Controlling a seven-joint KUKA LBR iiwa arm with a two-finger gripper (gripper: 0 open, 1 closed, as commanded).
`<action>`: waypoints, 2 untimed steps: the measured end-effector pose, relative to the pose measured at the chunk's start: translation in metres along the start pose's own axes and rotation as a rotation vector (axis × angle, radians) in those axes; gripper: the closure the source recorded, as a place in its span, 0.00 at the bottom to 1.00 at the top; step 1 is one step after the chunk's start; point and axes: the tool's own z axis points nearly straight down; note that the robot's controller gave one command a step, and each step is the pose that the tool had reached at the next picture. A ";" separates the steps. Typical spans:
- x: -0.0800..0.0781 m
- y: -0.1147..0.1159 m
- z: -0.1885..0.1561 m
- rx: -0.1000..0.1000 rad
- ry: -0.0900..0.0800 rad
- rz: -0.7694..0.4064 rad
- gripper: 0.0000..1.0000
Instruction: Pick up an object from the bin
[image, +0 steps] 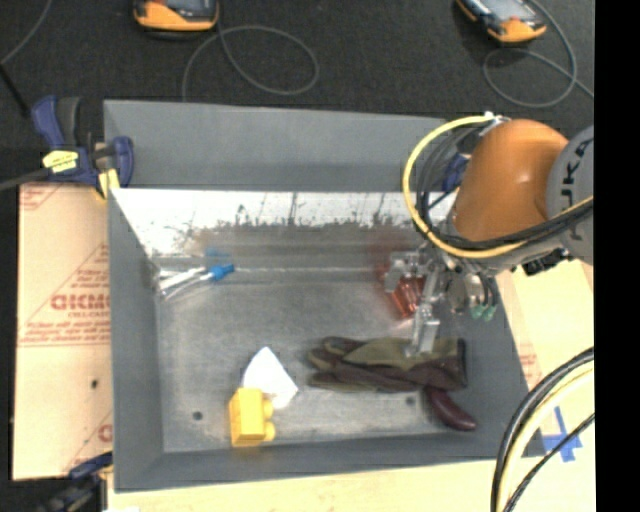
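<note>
We find the dark glove (385, 365) lying flat on the arm's side of the yellow block (250, 417), with the end effector (427, 335) at the glove end farthest from that block, its opening state indeterminable, and we judge the glove light, limp and non-fragile, best pinched at a raised fold.

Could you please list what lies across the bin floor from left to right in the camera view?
Clear stick with blue end → yellow block → dark glove.
</note>
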 end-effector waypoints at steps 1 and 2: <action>-0.001 0.000 -0.005 0.001 -0.008 -0.002 0.00; 0.004 0.018 0.040 0.001 -0.014 0.000 0.00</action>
